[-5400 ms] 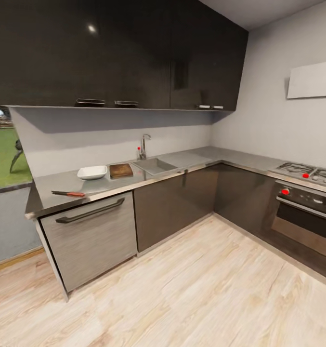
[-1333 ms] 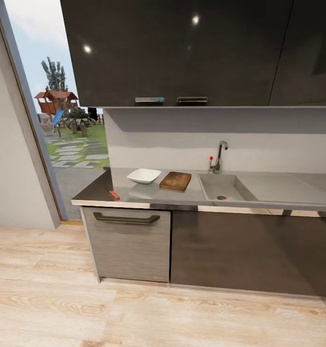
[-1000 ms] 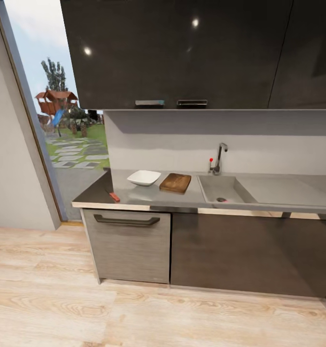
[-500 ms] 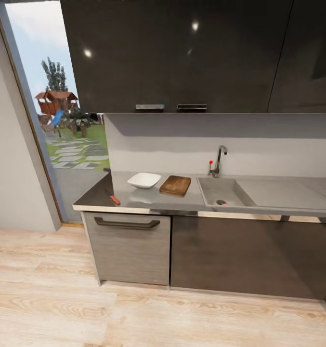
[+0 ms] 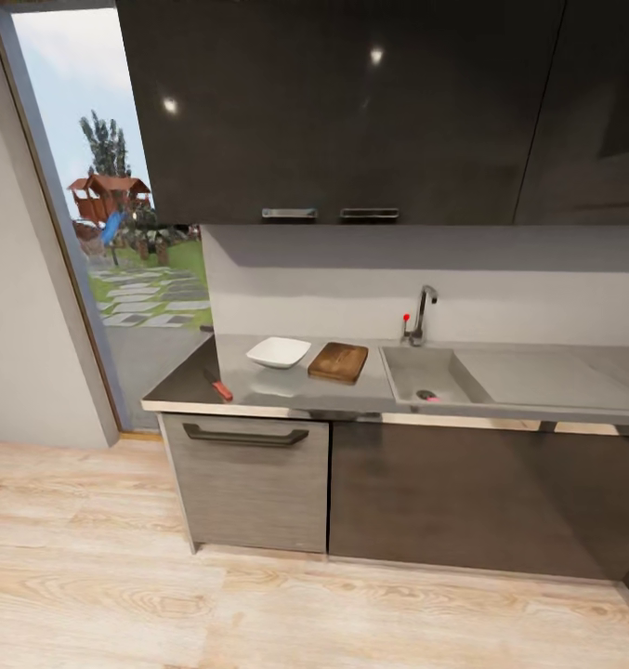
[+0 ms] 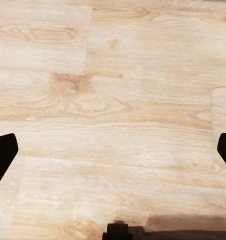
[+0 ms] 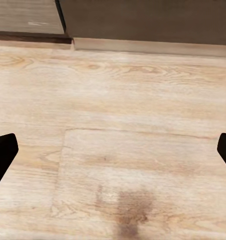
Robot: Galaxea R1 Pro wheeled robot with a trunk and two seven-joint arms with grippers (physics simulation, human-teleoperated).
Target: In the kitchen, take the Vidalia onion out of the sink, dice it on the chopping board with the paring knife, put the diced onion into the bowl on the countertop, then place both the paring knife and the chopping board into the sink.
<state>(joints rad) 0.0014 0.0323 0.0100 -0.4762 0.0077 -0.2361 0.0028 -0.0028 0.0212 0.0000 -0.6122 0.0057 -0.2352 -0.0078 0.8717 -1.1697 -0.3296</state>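
**Approach to the sink run: onion unconfirmed, both hands empty**

Head view. I face the counter (image 5: 351, 401) squarely from across the wood floor (image 5: 286, 604). The bowl (image 5: 278, 352) sits on it just beside the chopping board (image 5: 338, 362), apart from it. The paring knife (image 5: 217, 386) lies near the counter's front left corner; its red handle reads clearly, the dark blade barely separates from the glossy surface. The sink (image 5: 425, 373) lies right of the board, with the tap (image 5: 422, 314) behind it. Deep in the basin a small pale-reddish spot touches the dark drain; I cannot tell whether that is the Vidalia onion. The basin's near wall hides part of its floor. The drainboard is cut off at the right edge.

Against the frame half a second earlier, the whole scene sits slightly lower and practically the same size: my camera has moved, while the things keep their places on the counter.

Left wrist view. My left hand (image 6: 113, 155) is spread wide, its dark fingertips (image 6: 2, 155) cut off at both edges, nothing between them, floor planks below.

Right wrist view. My right hand (image 7: 113, 155) is equally wide apart and empty, over floor near the cabinet plinth (image 7: 148, 46).
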